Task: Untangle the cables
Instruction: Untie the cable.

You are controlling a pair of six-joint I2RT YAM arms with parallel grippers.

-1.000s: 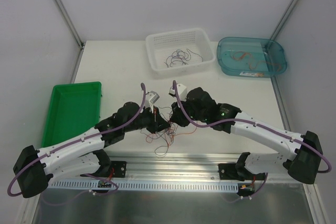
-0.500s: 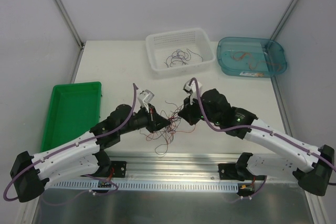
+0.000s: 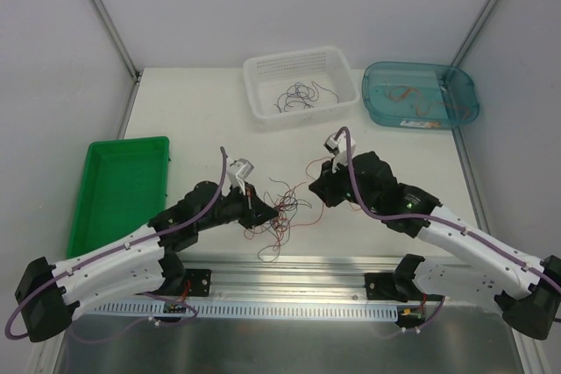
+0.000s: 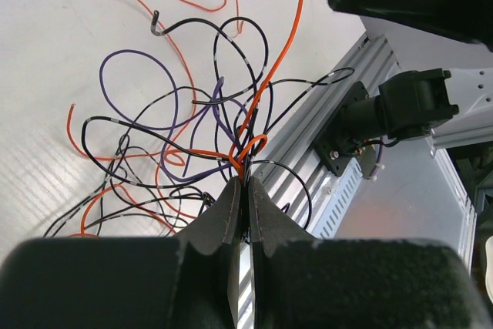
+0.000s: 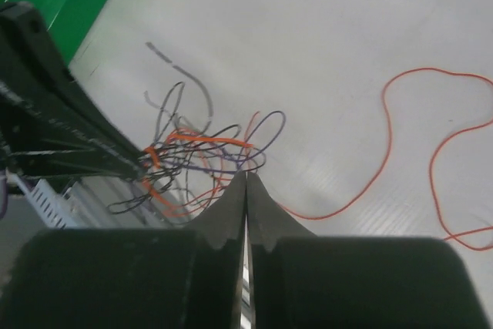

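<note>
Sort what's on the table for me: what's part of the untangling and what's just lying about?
In the job: tangle of cables; left gripper and right gripper, only the left shut on its strands.
Lying about: green tray; white basket and blue tub, each holding loose wires.

Between our left end effector point(image 3: 260, 213) and our right end effector point(image 3: 313, 188) the cables point(image 3: 282, 213) are strung out and spill over the tabletop point(image 3: 193, 111), so we find no straight way through that gap. Behind them the tabletop lies bare up to the white basket point(image 3: 263, 115) and the blue tub point(image 3: 375, 113), which wall off the far edge. The green tray point(image 3: 123, 190) sits just beside our left arm point(image 3: 131, 247), crowding that side. Beyond our right arm point(image 3: 465, 238) the surface is open. The metal rail point(image 3: 289, 279) closes the near side.
</note>
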